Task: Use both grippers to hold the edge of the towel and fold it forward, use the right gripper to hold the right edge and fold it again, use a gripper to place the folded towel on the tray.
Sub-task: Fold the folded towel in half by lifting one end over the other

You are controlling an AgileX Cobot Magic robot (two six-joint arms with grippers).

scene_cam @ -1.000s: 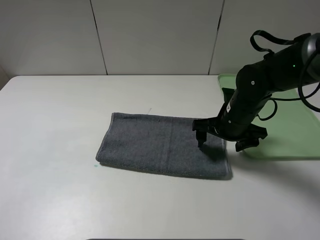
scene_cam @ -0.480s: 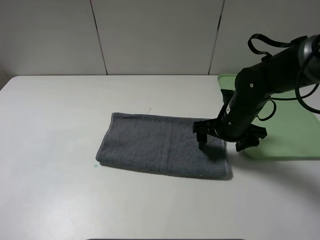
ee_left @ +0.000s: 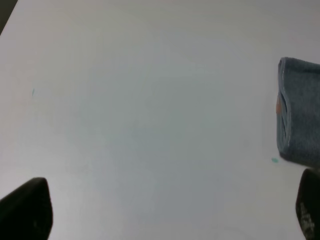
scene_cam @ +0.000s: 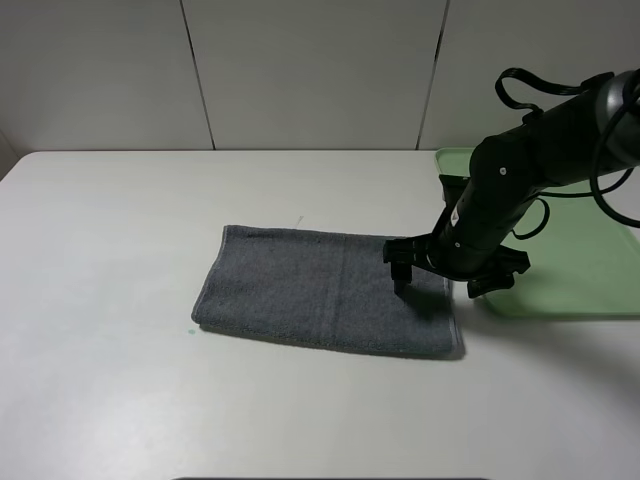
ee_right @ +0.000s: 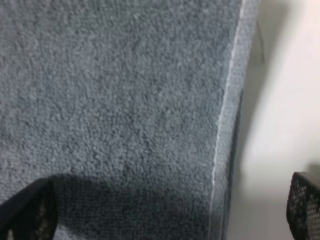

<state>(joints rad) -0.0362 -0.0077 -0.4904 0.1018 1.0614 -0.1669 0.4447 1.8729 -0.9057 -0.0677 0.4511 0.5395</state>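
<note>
The dark grey towel (scene_cam: 325, 290) lies folded into a long strip in the middle of the white table. My right gripper (scene_cam: 445, 283) hangs open just above its right end. One finger is over the cloth and the other is past the edge, near the tray (scene_cam: 585, 265). In the right wrist view the towel (ee_right: 115, 90) fills most of the frame. Its pale hem (ee_right: 224, 125) runs between the wide-spread tips of the right gripper (ee_right: 165, 212). The left gripper (ee_left: 167, 215) stands open over bare table, with the towel's left end (ee_left: 302, 115) off to one side. The left arm is outside the exterior view.
The pale green tray sits at the table's right edge, partly behind the right arm (scene_cam: 540, 150). A small teal mark (scene_cam: 192, 331) is on the table by the towel's front left corner. A panelled wall stands behind the table.
The right arm has shifted very slightly, its gripper staying open over the towel's right end. The towel has not moved.
</note>
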